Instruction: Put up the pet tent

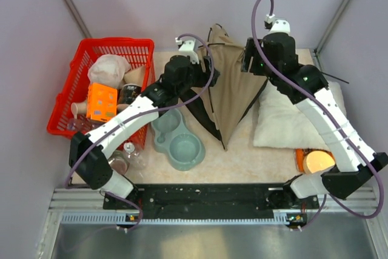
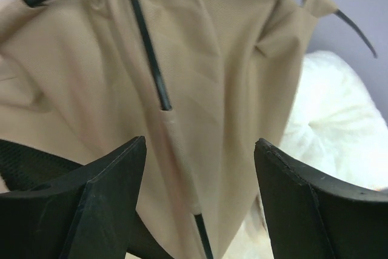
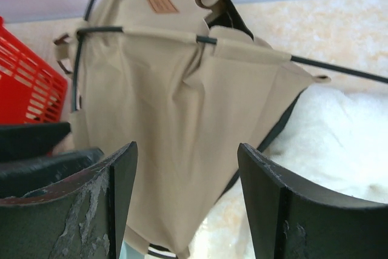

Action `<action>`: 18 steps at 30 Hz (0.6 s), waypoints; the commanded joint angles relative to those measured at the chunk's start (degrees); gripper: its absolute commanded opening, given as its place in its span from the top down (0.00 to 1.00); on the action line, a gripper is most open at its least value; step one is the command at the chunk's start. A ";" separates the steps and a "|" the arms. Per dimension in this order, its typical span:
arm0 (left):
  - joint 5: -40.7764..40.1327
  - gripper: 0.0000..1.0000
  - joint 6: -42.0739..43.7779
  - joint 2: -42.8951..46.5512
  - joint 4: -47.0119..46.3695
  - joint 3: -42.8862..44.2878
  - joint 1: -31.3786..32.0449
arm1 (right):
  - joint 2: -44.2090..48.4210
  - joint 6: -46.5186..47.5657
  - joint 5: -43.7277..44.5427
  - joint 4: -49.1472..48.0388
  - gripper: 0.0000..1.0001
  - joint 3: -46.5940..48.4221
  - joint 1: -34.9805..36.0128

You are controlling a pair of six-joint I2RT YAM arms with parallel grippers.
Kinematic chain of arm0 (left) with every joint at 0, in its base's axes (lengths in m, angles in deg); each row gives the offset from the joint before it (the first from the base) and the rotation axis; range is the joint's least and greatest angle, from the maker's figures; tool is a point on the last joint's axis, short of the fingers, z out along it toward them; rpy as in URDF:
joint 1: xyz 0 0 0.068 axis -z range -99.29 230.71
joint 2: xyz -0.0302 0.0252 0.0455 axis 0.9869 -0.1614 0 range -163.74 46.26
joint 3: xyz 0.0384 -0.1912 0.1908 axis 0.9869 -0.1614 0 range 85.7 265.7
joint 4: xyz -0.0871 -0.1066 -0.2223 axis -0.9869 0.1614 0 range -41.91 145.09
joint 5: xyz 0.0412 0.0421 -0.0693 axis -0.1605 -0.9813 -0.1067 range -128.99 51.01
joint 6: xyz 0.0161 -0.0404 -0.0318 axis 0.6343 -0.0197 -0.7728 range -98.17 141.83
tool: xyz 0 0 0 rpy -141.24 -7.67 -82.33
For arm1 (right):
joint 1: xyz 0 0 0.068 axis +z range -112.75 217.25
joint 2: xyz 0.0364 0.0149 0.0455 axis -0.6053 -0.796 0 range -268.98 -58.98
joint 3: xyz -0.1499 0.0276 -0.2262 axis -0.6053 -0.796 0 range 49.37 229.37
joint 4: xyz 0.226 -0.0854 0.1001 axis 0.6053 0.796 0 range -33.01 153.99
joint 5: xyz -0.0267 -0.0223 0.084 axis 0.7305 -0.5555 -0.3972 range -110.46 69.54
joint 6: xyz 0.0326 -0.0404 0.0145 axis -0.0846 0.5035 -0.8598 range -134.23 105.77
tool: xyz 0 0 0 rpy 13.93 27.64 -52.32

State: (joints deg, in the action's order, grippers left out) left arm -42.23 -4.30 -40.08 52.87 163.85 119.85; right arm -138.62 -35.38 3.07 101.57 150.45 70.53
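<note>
**Pet tent gathered between two released pairs of jaws**

Lilac walls close in a beige mottled desk (image 1: 242,162). Near its middle is the tan fabric pet tent with black lining and thin dark poles (image 1: 233,86). It is gathered into a narrow cone, with the point toward the near edge and the broad end toward the back wall. A grey-green double pet bowl (image 1: 176,139) sits on its left and a fluffy white cushion (image 1: 291,119) just beside it on its right. In the right wrist view a small brown label patch (image 3: 160,1) shows high on the fabric, and one dark pole end (image 3: 339,68) juts out over the cushion.

The left jaws stand spread apart at the tent's upper left edge, with fabric and a pole in front of them and nothing clamped. The right jaws are likewise parted at the upper right edge, gripping nothing. A red plastic basket (image 1: 76,89) holding oddments sits at the far left.
</note>
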 commanded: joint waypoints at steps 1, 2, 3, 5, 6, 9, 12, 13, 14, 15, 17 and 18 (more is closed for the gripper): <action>-10.29 0.25 -1.21 -0.93 3.13 4.47 0.06 | 3.34 -1.00 0.81 0.42 0.33 -2.20 -1.02; -10.55 0.27 -0.94 -1.19 3.40 4.82 0.06 | 3.69 -1.00 0.90 0.42 0.33 -2.46 -1.02; -10.64 0.30 -1.03 -1.72 3.92 5.17 0.06 | 3.96 -1.00 1.08 0.42 0.33 -2.64 -1.11; -9.68 0.40 -0.33 -2.59 4.45 6.04 0.06 | 4.49 -1.00 1.17 0.51 0.33 -2.82 -1.37; -9.41 0.44 -0.24 -3.21 5.06 6.48 0.06 | 4.58 -1.00 1.26 0.42 0.33 -2.73 -1.37; -8.36 0.50 0.12 -4.53 5.86 7.63 0.06 | 5.02 -0.83 0.99 0.51 0.33 -2.55 -1.46; -8.01 0.53 0.47 -5.93 6.73 8.95 0.06 | 5.19 -0.91 1.08 0.86 0.33 -1.94 -1.46; -8.00 0.56 0.64 -6.46 7.09 9.56 -0.02 | 5.19 -1.00 0.99 1.12 0.33 -1.68 -1.46; -7.83 0.60 0.64 -6.90 7.52 10.17 0.06 | 5.11 -1.00 1.08 1.21 0.33 -1.41 -1.37; -7.65 0.65 0.99 -7.52 7.96 10.88 0.06 | 5.19 -0.91 0.91 1.39 0.33 -1.32 -1.46; -7.39 0.74 2.13 -8.66 9.11 12.63 -0.02 | 5.37 -0.91 1.08 1.74 0.33 -0.88 -1.46; -7.04 0.81 3.01 -8.75 9.11 13.34 -0.02 | 5.54 -0.83 1.08 2.00 0.33 -0.71 -1.46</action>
State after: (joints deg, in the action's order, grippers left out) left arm -49.95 -3.89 -48.04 61.53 172.77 119.83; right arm -134.77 -35.90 3.40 103.43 147.63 69.70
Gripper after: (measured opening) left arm 0.282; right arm 0.666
